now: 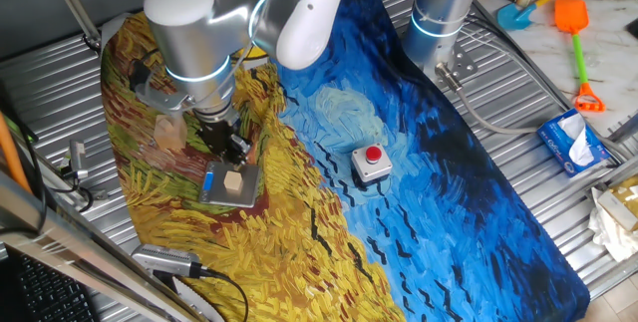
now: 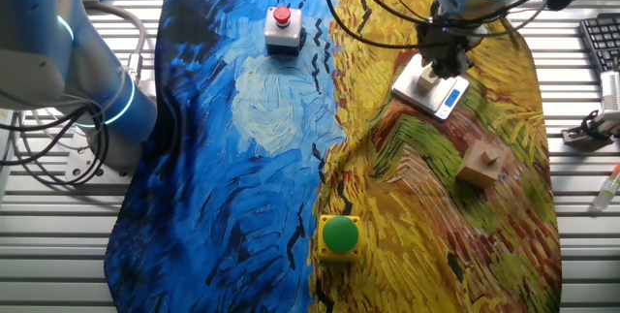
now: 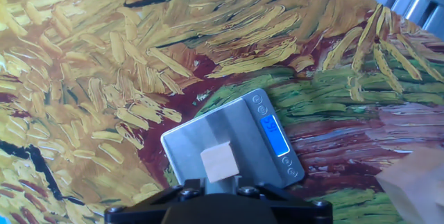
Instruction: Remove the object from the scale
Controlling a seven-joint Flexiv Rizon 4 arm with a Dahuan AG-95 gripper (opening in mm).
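Hovering just above the scale (image 1: 230,182), the gripper (image 1: 232,148) hung near the small tan cube (image 1: 234,181), and from where I stood I could not tell whether its fingers were spread or pressed together; in the hand view only the dark base of the hand showed along the bottom edge. That cube (image 3: 219,162) sat on the silver plate of the scale (image 3: 236,137), toward the nearer side, with the blue lit strip (image 3: 275,136) on the plate's right edge. From the other fixed view the cube (image 2: 427,79) rested on the plate (image 2: 429,90) directly under the hand (image 2: 448,61).

Around it lay a painted cloth (image 1: 399,212), yellow wheat strokes on the scale's side and swirling blue on the other. A larger pale block (image 2: 480,166) stood on the yellow part, well apart from the scale. A grey box with a red button (image 1: 371,162) sat on the blue part, and a green button on a yellow base (image 2: 339,235) where the blue and yellow parts meet. Beyond the cloth were ribbed metal slats (image 1: 60,93), a tissue pack (image 1: 574,143) and an orange toy shovel (image 1: 575,43).
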